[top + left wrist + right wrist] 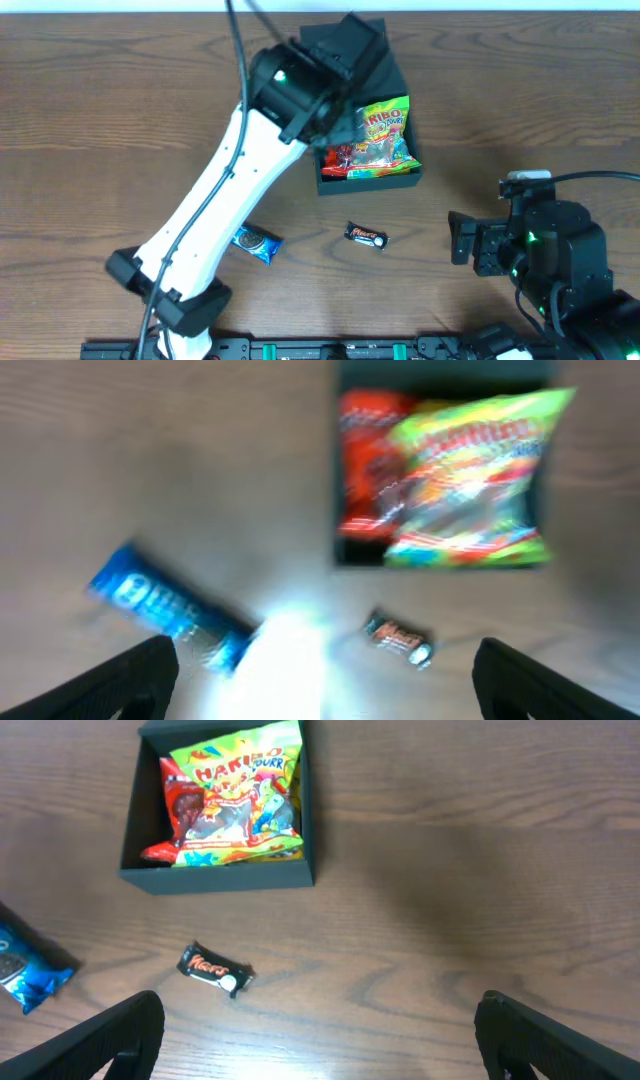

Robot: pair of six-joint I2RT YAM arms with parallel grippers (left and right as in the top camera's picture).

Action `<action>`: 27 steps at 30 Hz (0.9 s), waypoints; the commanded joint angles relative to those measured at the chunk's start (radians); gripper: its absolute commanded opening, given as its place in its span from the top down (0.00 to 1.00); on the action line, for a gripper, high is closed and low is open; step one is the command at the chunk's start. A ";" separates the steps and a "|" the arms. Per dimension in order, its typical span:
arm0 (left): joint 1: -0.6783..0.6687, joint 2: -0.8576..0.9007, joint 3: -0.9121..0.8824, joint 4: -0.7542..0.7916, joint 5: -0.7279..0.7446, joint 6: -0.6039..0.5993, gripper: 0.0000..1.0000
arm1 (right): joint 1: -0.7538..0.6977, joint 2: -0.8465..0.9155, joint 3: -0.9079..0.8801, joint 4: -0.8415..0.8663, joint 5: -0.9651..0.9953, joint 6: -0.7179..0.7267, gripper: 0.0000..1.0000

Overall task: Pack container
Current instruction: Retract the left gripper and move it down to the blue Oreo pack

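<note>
The dark container (370, 183) stands open at the table's back centre. In it lie a green-yellow Haribo packet (385, 140) and, to its left, a red packet (340, 158). My left arm reaches up from the front left, its wrist beside the container's left wall. Seen in its blurred wrist view, the left gripper (325, 660) hangs high and open above the bare wood, holding nothing. The container (440, 372) lies beyond it. My right gripper (458, 240) rests open at the front right, with only wood between its fingers (130, 1030). The container (215, 877) sits far to its upper left.
A small black Mars bar (366, 236) lies on the wood in front of the container. A blue Oreo packet (258, 243) lies further left, close to the left arm's white link. The table's back edge runs just behind the container.
</note>
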State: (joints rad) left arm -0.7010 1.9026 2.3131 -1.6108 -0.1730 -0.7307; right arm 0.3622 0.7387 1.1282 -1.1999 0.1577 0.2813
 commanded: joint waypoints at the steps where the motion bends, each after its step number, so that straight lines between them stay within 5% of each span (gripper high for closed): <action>1: 0.007 -0.009 0.005 -0.079 -0.032 -0.050 0.05 | 0.004 -0.001 0.002 -0.001 0.010 0.010 0.01; 9: 0.007 -0.045 -0.008 -0.079 -0.040 -0.020 0.05 | 0.004 -0.001 0.002 -0.001 0.010 0.010 0.01; 19: 0.073 -0.199 -0.024 -0.045 -0.122 0.259 0.05 | 0.004 -0.001 0.002 -0.001 0.011 0.010 0.01; 27: 0.164 -0.375 -0.291 0.063 -0.121 0.279 0.05 | 0.004 -0.001 0.002 -0.001 0.011 0.010 0.01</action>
State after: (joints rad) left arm -0.5655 1.5902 2.1159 -1.5639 -0.2737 -0.4736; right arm 0.3622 0.7383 1.1282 -1.2007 0.1577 0.2813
